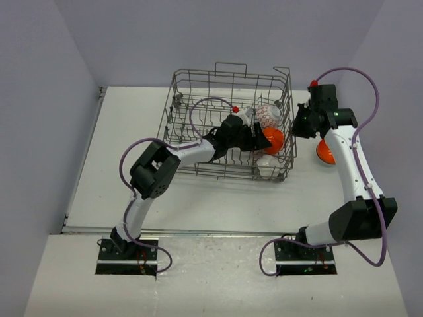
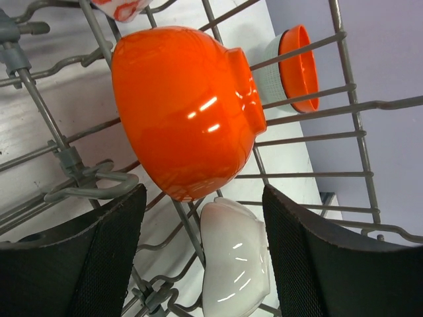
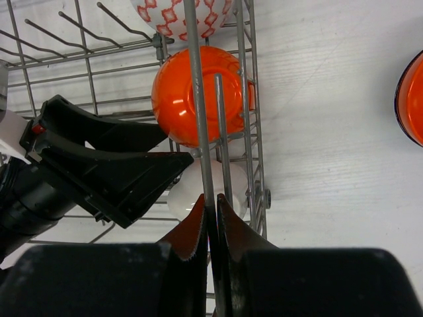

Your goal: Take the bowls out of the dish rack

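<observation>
The grey wire dish rack (image 1: pixel 198 89) stands at the back middle of the table. In its right end an orange bowl (image 1: pixel 273 140) lies on its side, with a white and red patterned bowl (image 1: pixel 267 114) behind it and a plain white bowl (image 1: pixel 268 165) in front. My left gripper (image 1: pixel 260 139) is inside the rack, open, just short of the orange bowl (image 2: pixel 185 112), with the white bowl (image 2: pixel 234 257) below between its fingers. My right gripper (image 3: pixel 213 201) is shut on a wire of the rack's right wall (image 3: pixel 198 99). No blue-teal bowl shows clearly.
Another bowl with an orange inside (image 1: pixel 324 152) stands on the table right of the rack, beside my right arm. It also shows in the left wrist view (image 2: pixel 297 69) and the right wrist view (image 3: pixel 413 99). Upright tines (image 2: pixel 39 105) crowd the left gripper.
</observation>
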Controlling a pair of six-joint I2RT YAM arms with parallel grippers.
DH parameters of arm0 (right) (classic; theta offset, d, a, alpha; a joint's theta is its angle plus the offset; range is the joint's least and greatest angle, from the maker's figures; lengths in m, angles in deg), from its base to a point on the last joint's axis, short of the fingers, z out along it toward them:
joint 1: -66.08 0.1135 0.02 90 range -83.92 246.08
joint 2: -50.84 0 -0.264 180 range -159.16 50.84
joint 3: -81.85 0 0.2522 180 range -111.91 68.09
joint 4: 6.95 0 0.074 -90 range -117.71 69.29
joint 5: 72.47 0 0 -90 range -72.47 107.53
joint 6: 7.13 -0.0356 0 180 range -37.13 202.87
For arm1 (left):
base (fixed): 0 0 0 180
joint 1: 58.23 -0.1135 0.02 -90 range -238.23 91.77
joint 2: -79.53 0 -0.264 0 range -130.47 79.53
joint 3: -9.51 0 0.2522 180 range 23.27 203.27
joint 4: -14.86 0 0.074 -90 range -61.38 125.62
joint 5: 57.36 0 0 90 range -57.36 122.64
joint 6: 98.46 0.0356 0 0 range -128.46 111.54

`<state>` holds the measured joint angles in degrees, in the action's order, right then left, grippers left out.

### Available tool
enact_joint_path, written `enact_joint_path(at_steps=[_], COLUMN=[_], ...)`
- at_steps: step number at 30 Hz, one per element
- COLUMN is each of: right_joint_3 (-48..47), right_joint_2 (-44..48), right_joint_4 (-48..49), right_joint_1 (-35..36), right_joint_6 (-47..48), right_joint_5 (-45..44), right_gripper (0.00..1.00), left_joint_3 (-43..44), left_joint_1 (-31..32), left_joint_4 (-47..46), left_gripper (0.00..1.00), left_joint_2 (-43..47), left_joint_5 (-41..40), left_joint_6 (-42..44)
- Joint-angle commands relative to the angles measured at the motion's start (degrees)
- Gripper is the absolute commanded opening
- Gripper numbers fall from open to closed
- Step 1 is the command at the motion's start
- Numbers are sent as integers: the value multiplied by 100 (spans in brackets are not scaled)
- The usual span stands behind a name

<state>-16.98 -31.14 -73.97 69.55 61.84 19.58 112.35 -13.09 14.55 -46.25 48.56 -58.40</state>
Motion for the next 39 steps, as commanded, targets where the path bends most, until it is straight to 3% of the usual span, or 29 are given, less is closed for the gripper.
enact_joint_path(at_steps=[1, 20, 39], right_joint_3=[-35, 272, 176], right_joint_2=[287, 437, 349], right_joint_4=[70, 131, 122], right_joint_1=[-21, -21, -12], right_joint_6=[-340, -287, -296], right_joint_5=[-240, -240, -240], right_gripper=[0, 0, 0], left_joint_3=[303, 549, 734], left_joint_1=[29, 65, 223], left_joint_4=[-140, -404, 114], left_gripper=[72, 69, 69], left_joint_2=[-79, -70, 361], left_joint_5=[-151, -476, -1082], left_joint_6=[141, 379, 810])
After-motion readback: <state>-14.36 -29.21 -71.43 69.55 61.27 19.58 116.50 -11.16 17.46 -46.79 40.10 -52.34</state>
